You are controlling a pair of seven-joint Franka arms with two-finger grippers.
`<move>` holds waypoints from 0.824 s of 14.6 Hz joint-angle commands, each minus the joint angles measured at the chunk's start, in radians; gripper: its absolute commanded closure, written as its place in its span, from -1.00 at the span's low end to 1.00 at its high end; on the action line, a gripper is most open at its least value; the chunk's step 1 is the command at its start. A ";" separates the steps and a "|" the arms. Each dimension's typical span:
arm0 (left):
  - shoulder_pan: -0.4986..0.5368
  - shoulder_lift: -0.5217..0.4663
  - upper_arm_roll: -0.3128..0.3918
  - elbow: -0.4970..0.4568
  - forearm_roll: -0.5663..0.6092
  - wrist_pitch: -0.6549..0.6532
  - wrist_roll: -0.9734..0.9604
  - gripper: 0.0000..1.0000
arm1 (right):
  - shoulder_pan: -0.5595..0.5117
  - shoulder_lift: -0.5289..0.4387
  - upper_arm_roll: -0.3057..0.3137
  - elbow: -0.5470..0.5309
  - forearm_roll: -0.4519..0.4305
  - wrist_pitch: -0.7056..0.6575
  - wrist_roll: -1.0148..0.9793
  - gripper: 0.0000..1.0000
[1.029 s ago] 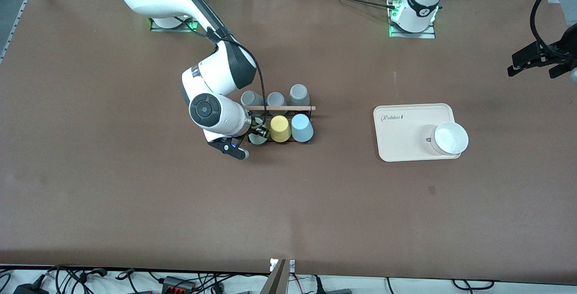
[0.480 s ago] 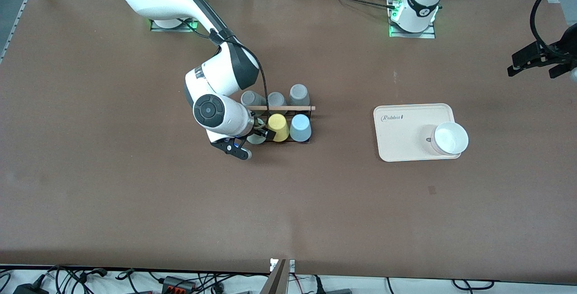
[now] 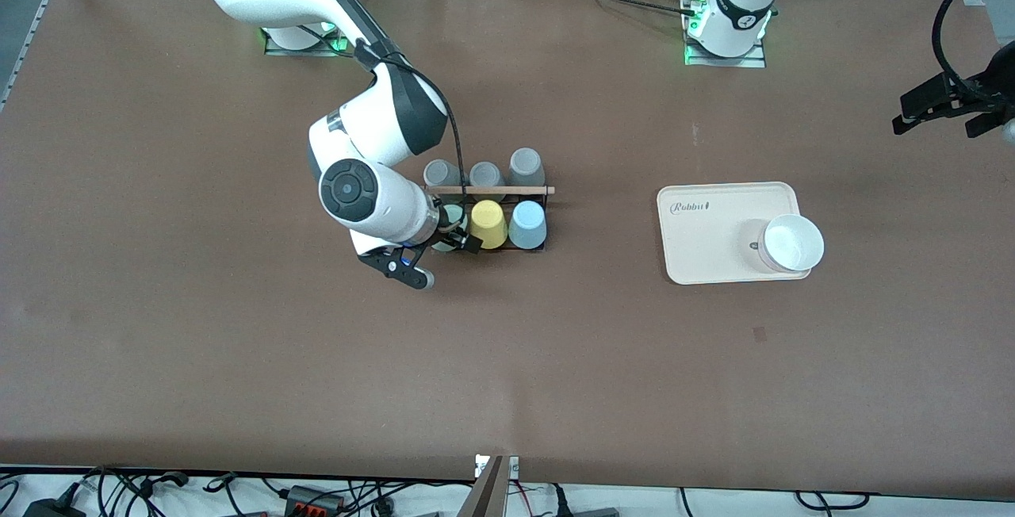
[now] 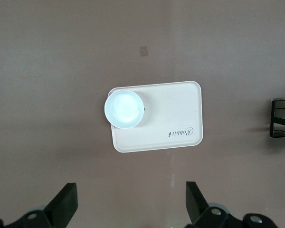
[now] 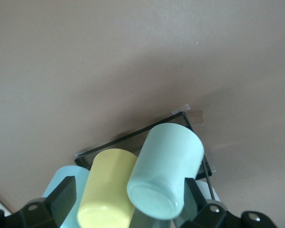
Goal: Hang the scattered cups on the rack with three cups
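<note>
The black wire rack (image 3: 492, 190) with its wooden dowel stands mid-table. Three grey cups (image 3: 485, 174) sit upside down on its row farther from the front camera. On the nearer row are the light blue cup (image 3: 529, 224), a yellow cup (image 3: 488, 224) and the mint green cup (image 3: 450, 218), half hidden by my right gripper (image 3: 456, 233). In the right wrist view the mint cup (image 5: 166, 171) sits bottom up beside the yellow cup (image 5: 107, 190) and the blue cup (image 5: 61, 183). My right gripper (image 5: 128, 199) is open wide, holding nothing. My left gripper (image 3: 936, 122) waits open, high up.
A cream tray (image 3: 714, 255) lies toward the left arm's end of the table, with a white bowl (image 3: 793, 242) on its corner. The left wrist view shows the tray (image 4: 171, 114), the bowl (image 4: 124, 108) and the rack's end (image 4: 278, 118) from above. Brown tabletop surrounds them.
The mint cup still stands in line with the yellow cup. My right wrist has shifted toward the right arm's end. The left arm has not moved.
</note>
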 commanded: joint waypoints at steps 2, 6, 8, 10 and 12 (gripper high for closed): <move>0.003 -0.018 -0.007 -0.016 0.023 -0.005 0.019 -1.00 | -0.083 -0.006 0.001 0.138 0.005 -0.146 0.002 -1.00; 0.003 -0.018 -0.007 -0.016 0.023 -0.005 0.019 -1.00 | -0.225 -0.057 0.001 0.147 -0.024 -0.220 -0.215 -1.00; 0.003 -0.018 -0.007 -0.017 0.023 -0.005 0.019 -1.00 | -0.287 -0.074 0.001 0.149 -0.071 -0.261 -0.343 -1.00; 0.003 -0.018 -0.007 -0.017 0.023 -0.005 0.019 -1.00 | -0.335 -0.109 0.004 0.149 -0.157 -0.268 -0.415 -1.00; 0.003 -0.018 -0.007 -0.017 0.023 -0.005 0.019 -1.00 | -0.364 -0.137 0.004 0.147 -0.203 -0.269 -0.487 -1.00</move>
